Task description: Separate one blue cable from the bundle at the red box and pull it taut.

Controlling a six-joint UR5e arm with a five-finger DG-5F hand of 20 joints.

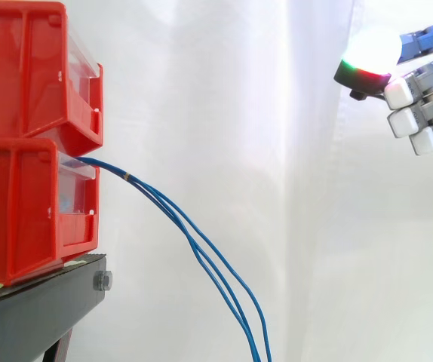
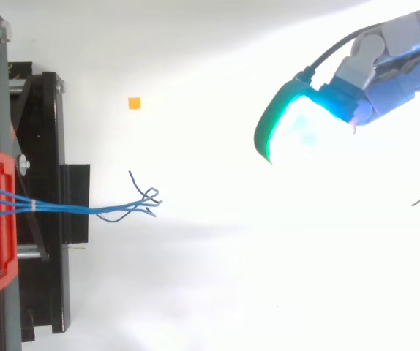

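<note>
Red bins [image 1: 20, 188] on blk stand [image 1: 35, 320], white curtain [image 1: 216, 90] behind.

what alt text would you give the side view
A bundle of thin blue cables leaves the lower of two stacked red plastic bins at left and sags down to the bottom edge. The grey robot hand hovers open at upper right, well clear of the cables, before a white curtain.
</note>
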